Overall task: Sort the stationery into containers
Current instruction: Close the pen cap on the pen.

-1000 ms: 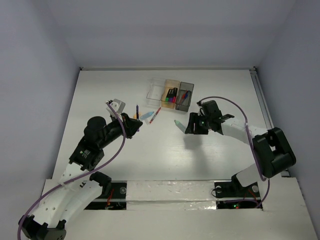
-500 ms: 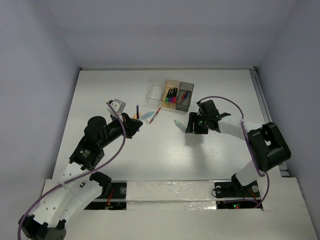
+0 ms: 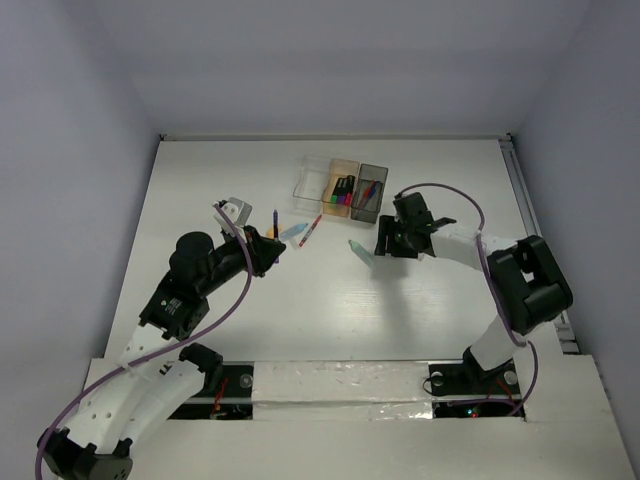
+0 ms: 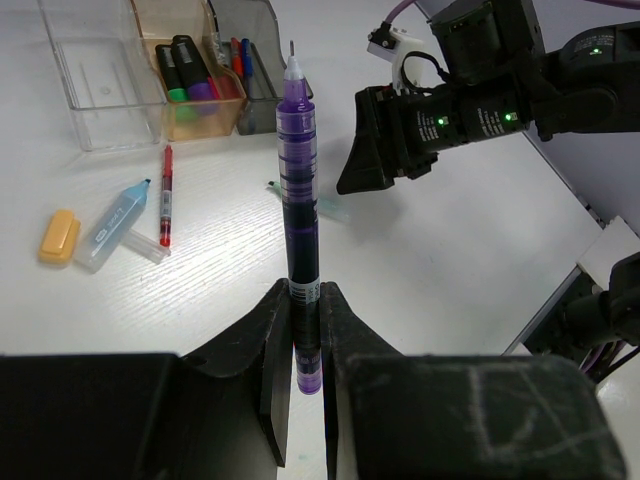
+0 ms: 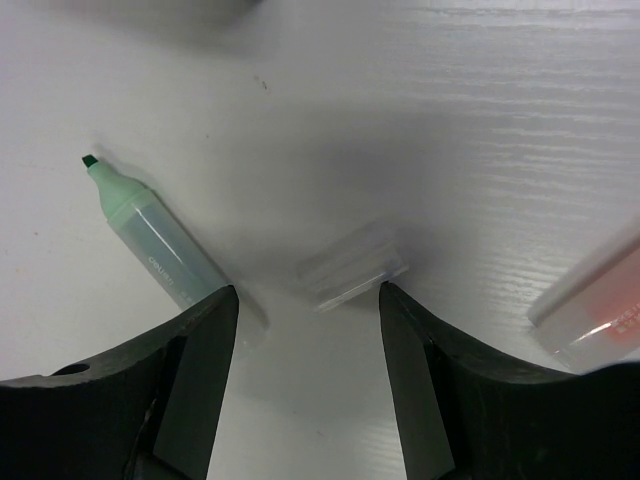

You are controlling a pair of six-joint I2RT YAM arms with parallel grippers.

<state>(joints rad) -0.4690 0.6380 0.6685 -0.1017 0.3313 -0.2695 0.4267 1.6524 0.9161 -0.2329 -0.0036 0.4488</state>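
Left claw [image 4: 305,300] clamped on purple pen [image 4: 298,180], held upright. Right claw [image 5: 306,310] apart above clear cap [image 5: 352,266], beside green marker [image 5: 150,235]. Likely step: cap pickup. Next: lower, straddle cap, close.

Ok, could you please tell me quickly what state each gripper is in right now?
Left gripper: shut on the purple pen.
Right gripper: open, holding nothing, over a clear cap.

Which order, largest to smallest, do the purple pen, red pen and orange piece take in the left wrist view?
1. purple pen, though it sits nearest the camera, so its true size is unsure.
2. orange piece.
3. red pen.
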